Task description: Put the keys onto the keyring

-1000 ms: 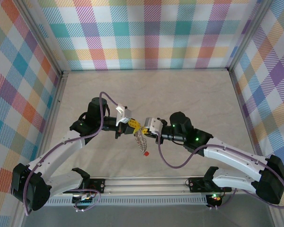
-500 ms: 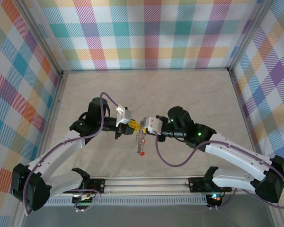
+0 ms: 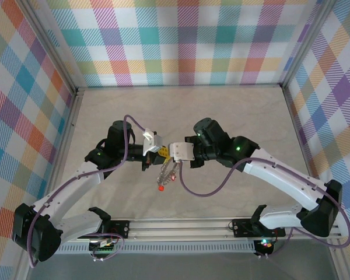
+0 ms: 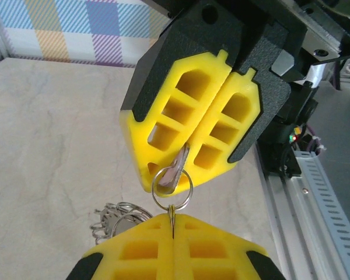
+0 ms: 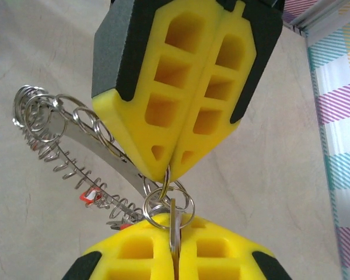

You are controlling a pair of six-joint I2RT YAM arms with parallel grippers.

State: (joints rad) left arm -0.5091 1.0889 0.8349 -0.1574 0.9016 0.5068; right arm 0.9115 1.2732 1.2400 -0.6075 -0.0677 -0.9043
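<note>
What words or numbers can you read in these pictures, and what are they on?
None can be read.
The yellow fingers, the key and the keyring show no print.
The little board by the rail is too small to read.

We can't read any txt, labels, brand names, nos. or signs in any view; nothing legible.
</note>
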